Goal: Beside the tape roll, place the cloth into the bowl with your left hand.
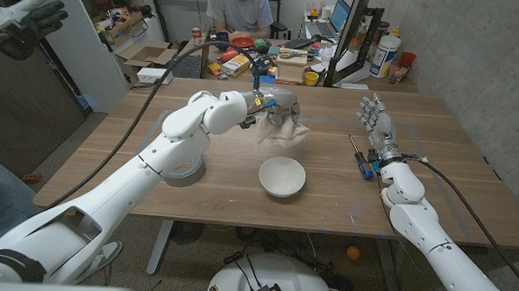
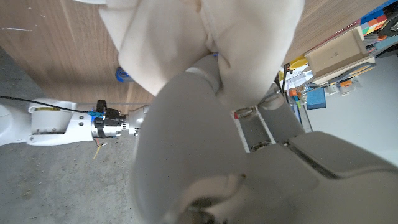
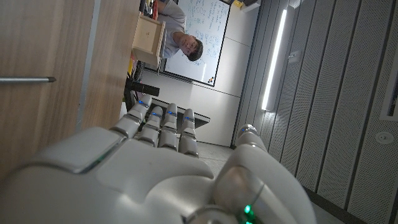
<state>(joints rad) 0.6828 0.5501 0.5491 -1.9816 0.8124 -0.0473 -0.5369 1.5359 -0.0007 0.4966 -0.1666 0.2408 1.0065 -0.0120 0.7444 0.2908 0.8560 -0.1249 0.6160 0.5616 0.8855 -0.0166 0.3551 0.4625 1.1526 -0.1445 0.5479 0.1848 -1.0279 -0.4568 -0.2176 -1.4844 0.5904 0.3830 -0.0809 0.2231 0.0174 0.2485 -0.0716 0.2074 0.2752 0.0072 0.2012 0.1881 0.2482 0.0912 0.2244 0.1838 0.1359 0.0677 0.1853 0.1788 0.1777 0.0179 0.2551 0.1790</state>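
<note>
My left hand (image 1: pixel 278 102) holds a cream cloth (image 1: pixel 282 130) in the air, behind and a little left of the white bowl (image 1: pixel 282 177). The cloth hangs from the fingers in loose folds, clear of the table. In the left wrist view the cloth (image 2: pixel 205 37) is pinched between the thumb and fingertips of my left hand (image 2: pixel 205 143). A grey tape roll (image 1: pixel 184 170) lies left of the bowl, partly under my left forearm. My right hand (image 1: pixel 377 121) stands upright at the right of the table, fingers apart and holding nothing; in the right wrist view this right hand (image 3: pixel 155 162) fills the lower part.
A blue-handled screwdriver (image 1: pixel 361 159) lies just left of my right wrist. A person sits behind the table among boxes and small items (image 1: pixel 237 65). Someone's gloved hand (image 1: pixel 25 23) shows at the upper left. The wooden table (image 1: pixel 439 156) has bare room at its right side.
</note>
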